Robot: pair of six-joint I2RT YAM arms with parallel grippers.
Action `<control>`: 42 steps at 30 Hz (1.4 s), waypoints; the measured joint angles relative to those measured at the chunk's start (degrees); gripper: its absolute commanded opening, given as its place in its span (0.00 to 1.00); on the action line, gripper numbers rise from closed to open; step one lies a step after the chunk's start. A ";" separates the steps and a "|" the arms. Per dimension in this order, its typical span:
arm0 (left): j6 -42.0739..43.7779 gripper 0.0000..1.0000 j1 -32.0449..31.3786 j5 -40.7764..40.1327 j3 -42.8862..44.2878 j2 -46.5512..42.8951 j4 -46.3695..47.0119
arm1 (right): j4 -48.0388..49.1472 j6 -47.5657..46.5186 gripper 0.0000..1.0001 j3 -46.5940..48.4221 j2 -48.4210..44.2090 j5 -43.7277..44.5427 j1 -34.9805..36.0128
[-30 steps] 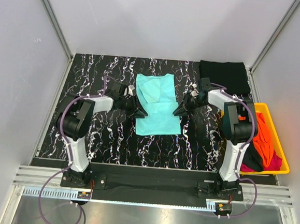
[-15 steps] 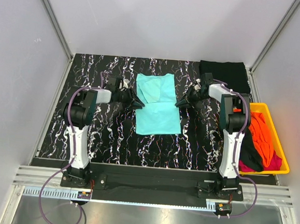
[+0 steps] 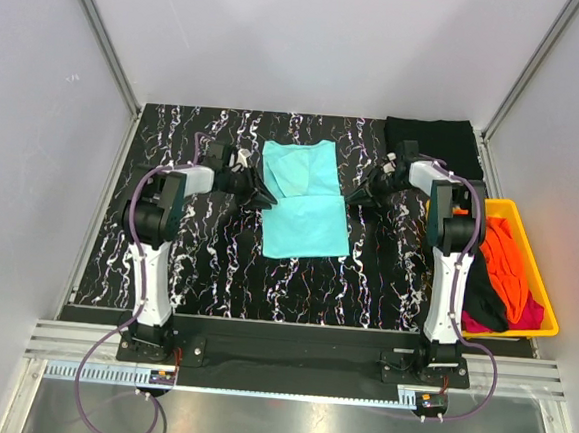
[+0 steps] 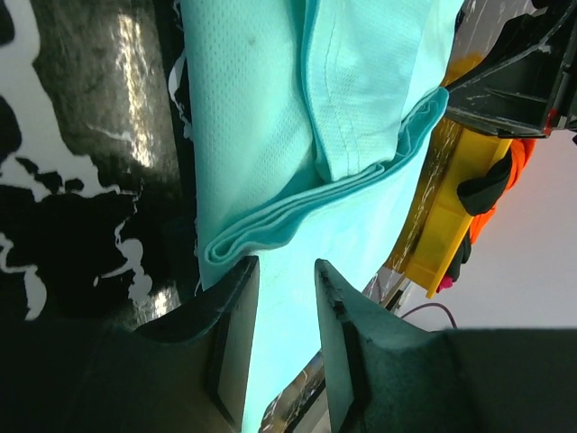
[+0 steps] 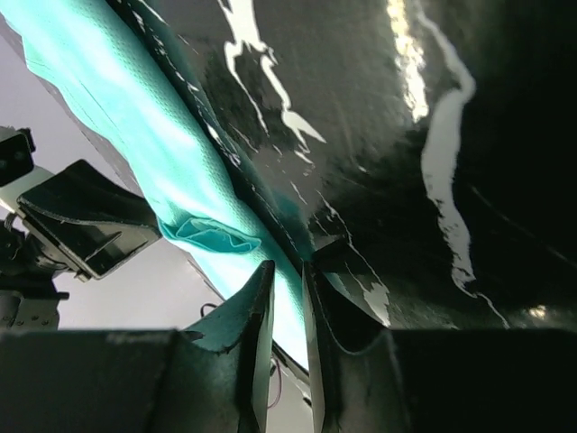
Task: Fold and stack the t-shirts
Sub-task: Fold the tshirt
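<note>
A light teal t-shirt lies partly folded in the middle of the black marbled table, with a folded-over flap on its far half. My left gripper is at its left edge, jaws open, the fold's edge just ahead of the fingertips. My right gripper is at the shirt's right edge, jaws apart by a narrow gap, with teal cloth seen through it. A folded black t-shirt lies at the back right. Orange, magenta and black shirts are in the bin.
A yellow plastic bin stands at the table's right edge, also in the left wrist view. White walls and metal frame posts close in the table at the left, back and right. The left gripper shows in the right wrist view.
Both grippers have slid along the teal shirt's side edges toward the back of the table. The shirt has hardly shifted.
</note>
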 measured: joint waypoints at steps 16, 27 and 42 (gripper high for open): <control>1.81 0.31 -6.67 -0.90 -18.34 -19.74 -0.22 | -2.16 -2.36 0.32 -17.16 -19.08 2.71 5.38; 1.68 0.28 -6.86 -2.54 -27.58 -19.69 2.99 | 1.16 -1.36 0.32 -30.10 -21.03 2.82 9.33; 4.52 0.34 -6.78 -2.36 -35.71 -25.46 5.53 | 3.23 -2.21 0.33 -36.17 -24.50 3.30 8.98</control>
